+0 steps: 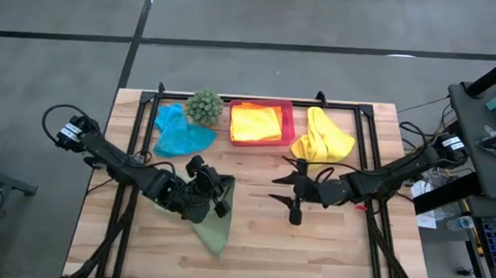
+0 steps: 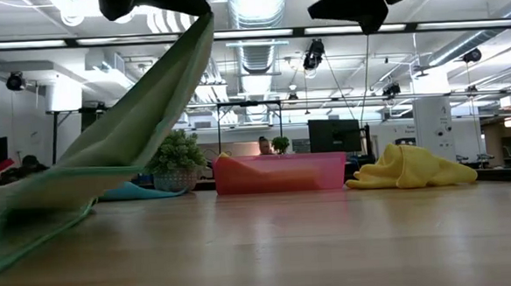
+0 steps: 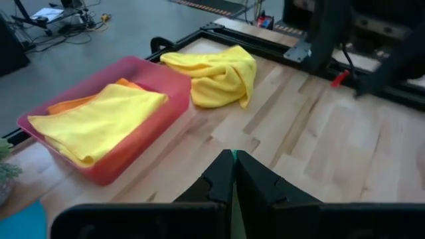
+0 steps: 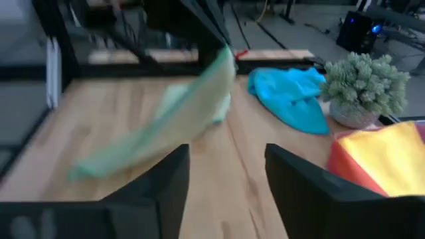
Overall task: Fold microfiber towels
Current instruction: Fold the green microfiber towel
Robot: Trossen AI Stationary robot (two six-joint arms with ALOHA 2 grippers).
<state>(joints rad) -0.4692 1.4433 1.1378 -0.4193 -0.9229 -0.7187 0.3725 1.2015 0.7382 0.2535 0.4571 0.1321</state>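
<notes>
Your left gripper (image 1: 200,186) fingers are clamped on the light green towel (image 1: 214,226), corner lifted, rest trailing on the table (image 1: 328,247); right gripper (image 1: 297,194) fingers are apart, empty—regrab the free corner before folding.

The high view looks straight down on the whole wooden table (image 1: 310,246). The low view sits at tabletop level, facing the pink plastic tray (image 2: 279,172). The left wrist view looks closely at this tray (image 3: 143,126); the right wrist view shows only its corner. All four views share the tray.
</notes>
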